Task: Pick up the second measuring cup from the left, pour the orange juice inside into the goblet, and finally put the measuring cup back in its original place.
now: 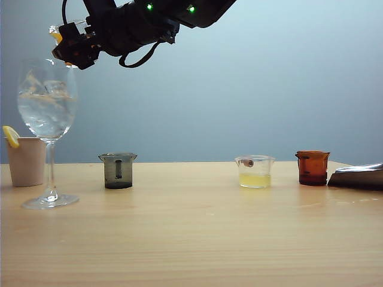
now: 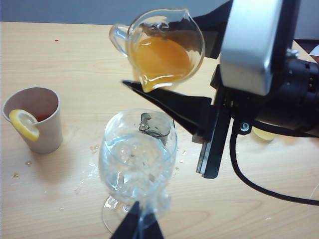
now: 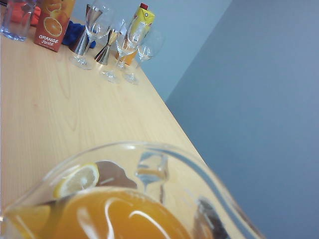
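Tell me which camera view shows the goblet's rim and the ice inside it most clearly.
The left wrist view: it looks down into the goblet, showing rim and ice. The exterior view shows the goblet side-on, full height, rim edge-on. The right wrist view catches only a distorted glimpse through the measuring cup.

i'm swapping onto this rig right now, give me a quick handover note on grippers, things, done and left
Right gripper: shut on the measuring cup, held tilted high above the goblet, spout down.
Left gripper: raised in front of the goblet; open or shut cannot be told; holding nothing that shows.
Orange juice: all still in the cup, reaching the spout. The goblet holds only ice and clear liquid.
Done: cup picked up, carried over, tipped.
Left: pour, then set the cup back between the grey cup and the yellow-liquid cup.
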Controlling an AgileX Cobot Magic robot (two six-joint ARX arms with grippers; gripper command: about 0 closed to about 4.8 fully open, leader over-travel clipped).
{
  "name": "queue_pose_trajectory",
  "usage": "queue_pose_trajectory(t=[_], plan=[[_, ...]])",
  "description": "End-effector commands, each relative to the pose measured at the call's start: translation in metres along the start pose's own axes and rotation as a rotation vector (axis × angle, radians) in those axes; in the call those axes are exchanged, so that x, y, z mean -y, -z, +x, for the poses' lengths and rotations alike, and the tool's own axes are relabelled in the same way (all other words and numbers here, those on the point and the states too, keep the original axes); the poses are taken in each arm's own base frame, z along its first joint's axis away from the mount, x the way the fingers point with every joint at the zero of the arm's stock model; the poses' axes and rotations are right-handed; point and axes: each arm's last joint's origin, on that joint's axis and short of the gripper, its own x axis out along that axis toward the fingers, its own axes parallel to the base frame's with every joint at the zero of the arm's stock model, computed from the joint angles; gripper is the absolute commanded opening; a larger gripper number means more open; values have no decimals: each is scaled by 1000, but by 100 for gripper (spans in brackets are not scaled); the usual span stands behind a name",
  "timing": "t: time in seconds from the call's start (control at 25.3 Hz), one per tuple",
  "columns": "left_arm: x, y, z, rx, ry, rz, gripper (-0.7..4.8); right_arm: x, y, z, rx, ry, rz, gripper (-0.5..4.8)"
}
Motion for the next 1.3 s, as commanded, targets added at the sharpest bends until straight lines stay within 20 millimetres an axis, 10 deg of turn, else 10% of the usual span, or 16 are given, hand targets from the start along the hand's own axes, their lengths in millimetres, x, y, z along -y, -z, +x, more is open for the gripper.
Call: queue_pose_trajectory(t=[0.04,1.3], plan=[[1,-3,-2,18,7,6,-5,4,-9,-1,39,19,-46,-2],[0,-1,-2,-4,4,4,-5,3,-10,0,34,26,-347,-2]])
